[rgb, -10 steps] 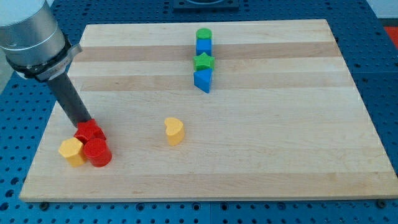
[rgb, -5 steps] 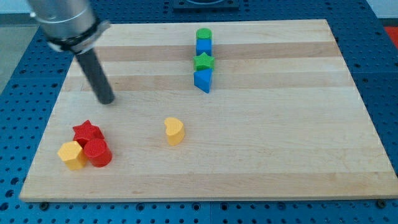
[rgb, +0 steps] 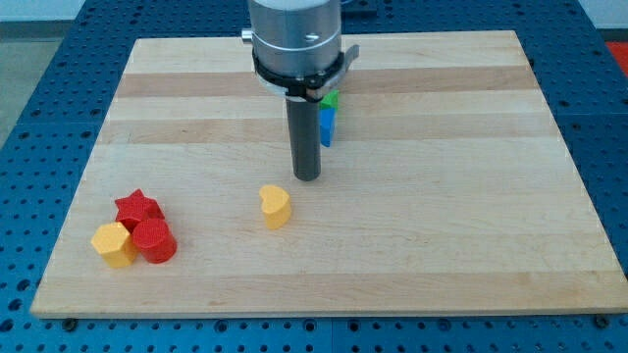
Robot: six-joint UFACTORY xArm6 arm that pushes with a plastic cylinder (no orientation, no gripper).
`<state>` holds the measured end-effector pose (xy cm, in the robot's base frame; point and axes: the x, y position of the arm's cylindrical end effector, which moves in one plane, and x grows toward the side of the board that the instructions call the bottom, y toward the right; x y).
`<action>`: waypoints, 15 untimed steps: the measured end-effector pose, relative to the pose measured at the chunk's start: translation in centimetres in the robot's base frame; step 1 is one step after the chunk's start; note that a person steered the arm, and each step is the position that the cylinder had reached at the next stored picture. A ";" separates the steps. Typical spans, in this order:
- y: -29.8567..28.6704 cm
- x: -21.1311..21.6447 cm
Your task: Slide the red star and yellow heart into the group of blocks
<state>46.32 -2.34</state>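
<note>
A red cylinder (rgb: 154, 240) sits near the 8 o'clock corner of the wooden board (rgb: 442, 196). A yellow block (rgb: 113, 242) touches it at 9 o'clock. The board lies on a blue table with holes (rgb: 39, 118).

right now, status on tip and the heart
My tip just above-right of yellow heart, apart. Red star far left with red cylinder. Nothing between.

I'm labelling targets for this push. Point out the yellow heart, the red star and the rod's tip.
yellow heart (rgb: 276, 206): camera view, middle of its top face.
red star (rgb: 136, 207): camera view, centre of its top face.
my tip (rgb: 308, 177): camera view, very end of the rod, up-right of the heart.
</note>
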 end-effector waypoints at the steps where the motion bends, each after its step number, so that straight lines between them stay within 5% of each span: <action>1: 0.0 2.9; 8: -7.0 4.1; 12: -5.2 9.9; 15: -6.6 8.4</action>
<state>54.69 -8.92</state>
